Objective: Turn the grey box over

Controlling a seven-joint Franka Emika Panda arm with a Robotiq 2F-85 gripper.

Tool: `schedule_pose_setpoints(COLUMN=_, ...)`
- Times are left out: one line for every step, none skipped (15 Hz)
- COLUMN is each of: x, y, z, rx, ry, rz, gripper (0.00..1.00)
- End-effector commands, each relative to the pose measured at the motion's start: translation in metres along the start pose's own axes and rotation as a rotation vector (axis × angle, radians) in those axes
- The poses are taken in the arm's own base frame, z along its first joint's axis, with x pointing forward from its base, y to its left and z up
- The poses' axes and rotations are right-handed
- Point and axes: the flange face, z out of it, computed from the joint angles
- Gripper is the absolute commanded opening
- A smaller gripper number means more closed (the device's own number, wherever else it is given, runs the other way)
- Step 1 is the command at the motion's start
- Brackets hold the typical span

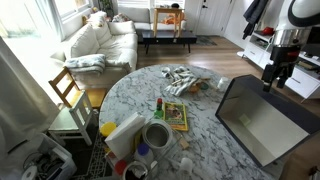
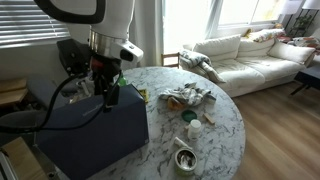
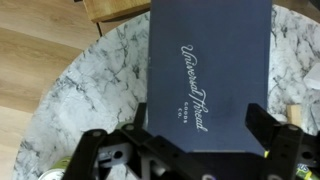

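Observation:
The grey box stands tilted on the round marble table. Its light grey hollow inside and dark rim face one exterior camera. Its dark slate outside faces the other exterior camera. In the wrist view the dark outside carries white script lettering. My gripper is at the box's upper edge, and it also shows in an exterior view. In the wrist view its fingers are spread wide with the box face between them. I cannot tell whether they touch it.
A yellow-green book, a round tin, a striped cloth and a white packet lie on the table. A wooden chair stands at its edge. A white sofa is behind.

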Motion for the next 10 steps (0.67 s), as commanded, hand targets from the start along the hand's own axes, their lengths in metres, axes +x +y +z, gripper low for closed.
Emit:
schedule_pose_setpoints(x=0.004, y=0.003, z=0.013, rx=0.009, ry=-0.017, rz=0.013, gripper=1.00)
schedule_pose_setpoints(x=0.005, y=0.004, z=0.014, rx=0.007, ry=-0.017, rz=0.015, gripper=1.00)
schedule_pose_setpoints(x=0.005, y=0.005, z=0.015, rx=0.007, ry=-0.019, rz=0.017, gripper=1.00)
schedule_pose_setpoints(x=0.006, y=0.005, z=0.016, rx=0.007, ry=-0.020, rz=0.020, gripper=1.00)
schedule_pose_setpoints(x=0.006, y=0.005, z=0.018, rx=0.016, ry=-0.027, rz=0.024, gripper=1.00)
schedule_pose_setpoints(x=0.007, y=0.004, z=0.020, rx=0.021, ry=-0.033, rz=0.029, gripper=1.00)
schedule_pose_setpoints(x=0.007, y=0.002, z=0.020, rx=0.029, ry=-0.036, rz=0.032, gripper=1.00)
schedule_pose_setpoints(x=0.007, y=0.000, z=0.019, rx=0.043, ry=-0.040, rz=0.033, gripper=1.00)
schedule_pose_setpoints(x=0.006, y=-0.003, z=0.019, rx=0.056, ry=-0.042, rz=0.032, gripper=1.00)
schedule_pose_setpoints(x=0.006, y=-0.007, z=0.018, rx=0.071, ry=-0.046, rz=0.030, gripper=1.00)
